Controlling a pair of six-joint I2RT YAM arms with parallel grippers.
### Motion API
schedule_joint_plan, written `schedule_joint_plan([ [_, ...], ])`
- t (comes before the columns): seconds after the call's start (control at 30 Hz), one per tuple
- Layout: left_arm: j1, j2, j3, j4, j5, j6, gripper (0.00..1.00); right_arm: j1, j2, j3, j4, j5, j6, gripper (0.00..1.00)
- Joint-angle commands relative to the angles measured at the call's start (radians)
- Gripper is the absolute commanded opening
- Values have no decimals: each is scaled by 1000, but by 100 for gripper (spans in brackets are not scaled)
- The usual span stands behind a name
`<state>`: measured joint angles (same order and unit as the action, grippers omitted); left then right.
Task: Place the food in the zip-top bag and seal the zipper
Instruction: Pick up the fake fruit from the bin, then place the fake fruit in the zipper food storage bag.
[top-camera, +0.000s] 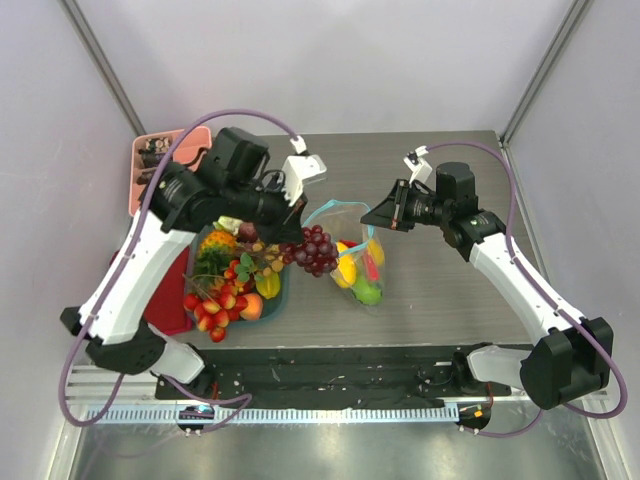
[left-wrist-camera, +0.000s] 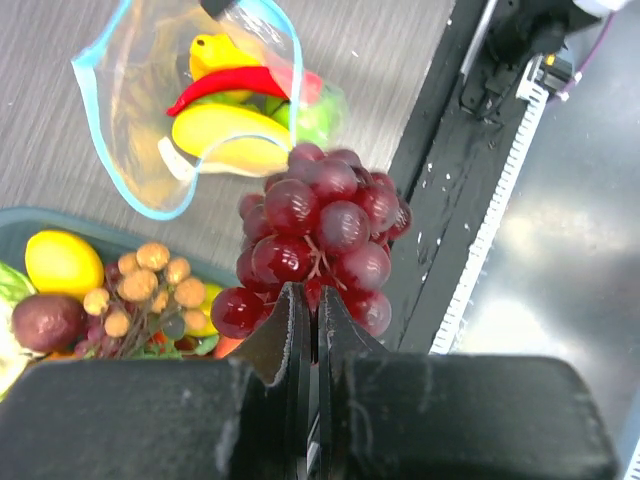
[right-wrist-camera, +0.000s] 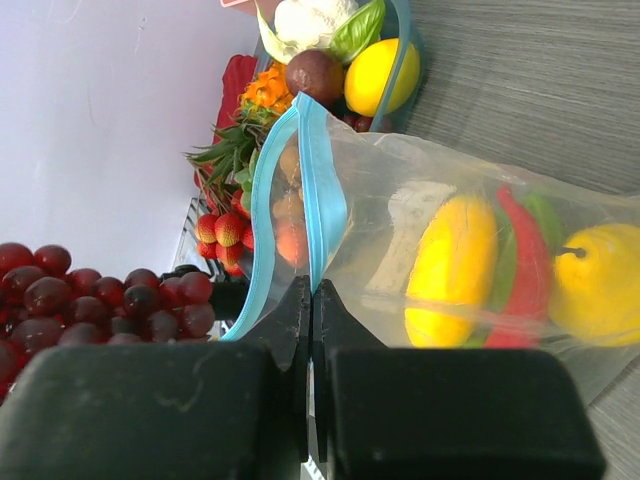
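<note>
My left gripper (top-camera: 298, 238) is shut on the stem of a bunch of purple grapes (top-camera: 317, 250) and holds it in the air just left of the zip-top bag (top-camera: 358, 262). In the left wrist view the grapes (left-wrist-camera: 322, 232) hang from the closed fingertips (left-wrist-camera: 312, 303), near the bag's open mouth (left-wrist-camera: 150, 120). My right gripper (top-camera: 386, 215) is shut on the bag's teal-blue zipper edge (right-wrist-camera: 327, 195) and holds the mouth open. Inside the bag lie a yellow lemon (right-wrist-camera: 455, 262), a red chili (right-wrist-camera: 525, 270) and a green pepper (top-camera: 367, 293). More food (top-camera: 225, 285) fills a teal tray.
The teal tray (top-camera: 284, 290) stands left of the bag, under the left arm. A pink divided tray (top-camera: 145, 165) sits at the back left. A dark red cloth (top-camera: 172, 305) lies left of the teal tray. The table's near edge carries a black rail (top-camera: 330, 365).
</note>
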<state>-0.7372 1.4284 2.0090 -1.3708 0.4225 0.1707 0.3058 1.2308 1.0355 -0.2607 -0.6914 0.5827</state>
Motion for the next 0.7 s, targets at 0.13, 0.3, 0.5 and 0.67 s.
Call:
schedule_joint_plan([
  [0.13,4,187,195,35,-5,-71,0,7,-40,1,17,-16,-76,1],
  [0.3,6,216,258,53,12,-62,0,10,-51,-14,2,-16,-93,1],
  [0.5,12,221,306,73,-7,-63,0,9,-53,-26,1,-11,-107,1],
  [0.67,10,213,298,116,-31,-71,0,10,-39,-25,6,-8,-101,1],
])
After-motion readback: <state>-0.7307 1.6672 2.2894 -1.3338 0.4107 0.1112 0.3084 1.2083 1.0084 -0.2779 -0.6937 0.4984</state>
